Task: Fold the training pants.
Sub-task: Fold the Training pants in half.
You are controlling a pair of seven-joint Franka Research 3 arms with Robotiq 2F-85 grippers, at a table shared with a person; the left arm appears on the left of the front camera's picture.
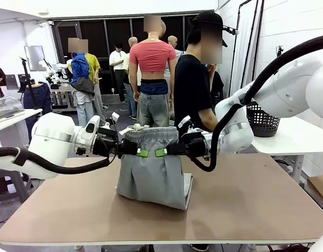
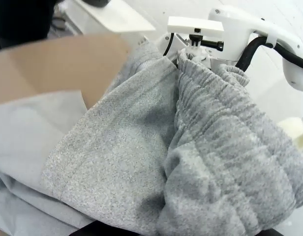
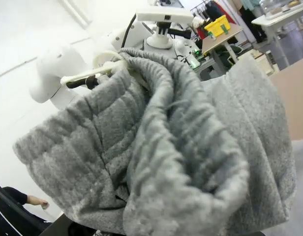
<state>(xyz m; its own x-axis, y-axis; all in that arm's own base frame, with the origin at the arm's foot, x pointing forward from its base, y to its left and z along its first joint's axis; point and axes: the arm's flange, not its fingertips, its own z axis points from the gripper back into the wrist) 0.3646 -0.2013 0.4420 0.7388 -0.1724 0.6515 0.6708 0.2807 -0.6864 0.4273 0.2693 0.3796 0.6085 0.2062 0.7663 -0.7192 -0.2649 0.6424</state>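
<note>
The light grey training pants [image 1: 151,168] hang above the brown table [image 1: 245,205], their gathered waistband [image 1: 151,134] held up and their lower part resting folded on the tabletop. My left gripper [image 1: 139,153] is shut on the waistband's left end and my right gripper [image 1: 162,152] is shut on its right end, the green pads facing each other a short way apart. In the left wrist view the grey fabric [image 2: 200,162] bunches right at the lens, with the right arm behind it. The right wrist view shows the ribbed waistband [image 3: 156,147] bunched up close.
A person in a black shirt [image 1: 192,89] stands at the table's far edge just behind the pants. A black mesh basket [image 1: 262,119] sits on a white side table [image 1: 292,137] at the right. Bare tabletop lies to the left, right and front of the pants.
</note>
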